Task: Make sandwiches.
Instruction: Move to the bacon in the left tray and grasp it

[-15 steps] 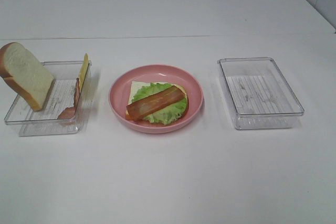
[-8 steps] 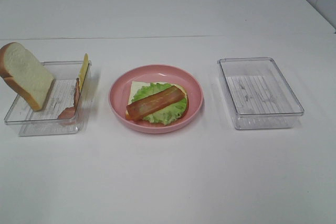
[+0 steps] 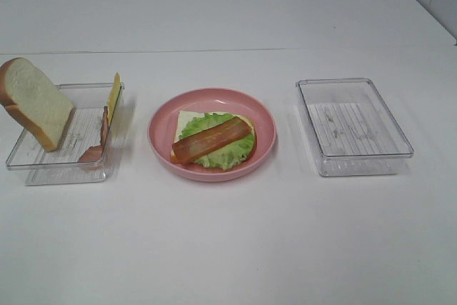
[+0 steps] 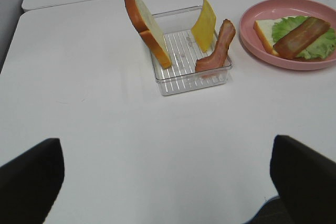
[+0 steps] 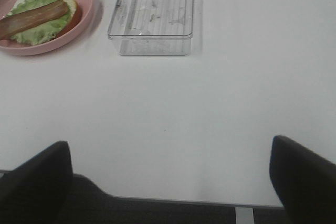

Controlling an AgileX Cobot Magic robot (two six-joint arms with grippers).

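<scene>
1. The half-built sandwich (image 3: 214, 144) is seen on the pink plate (image 3: 214, 93) at the middle of the tabletop (image 3: 228, 248). A lower bread slice (image 3: 186, 121) is covered by lettuce (image 3: 232, 156), with a bacon strip (image 3: 203, 144) on top.
2. In the left clear tray (image 3: 43, 171), a second bread slice (image 3: 36, 105) is leaned at the left side. A cheese square (image 3: 113, 96) and a spare bacon strip (image 3: 100, 139) are propped at the right wall.
3. The right clear tray (image 3: 357, 166) is set right of the plate, apart from it.
4. The left gripper (image 4: 168, 182) is held released, spread wide over the tabletop near the left tray.
5. The right gripper (image 5: 168, 182) is likewise spread wide, grasping nothing.
</scene>
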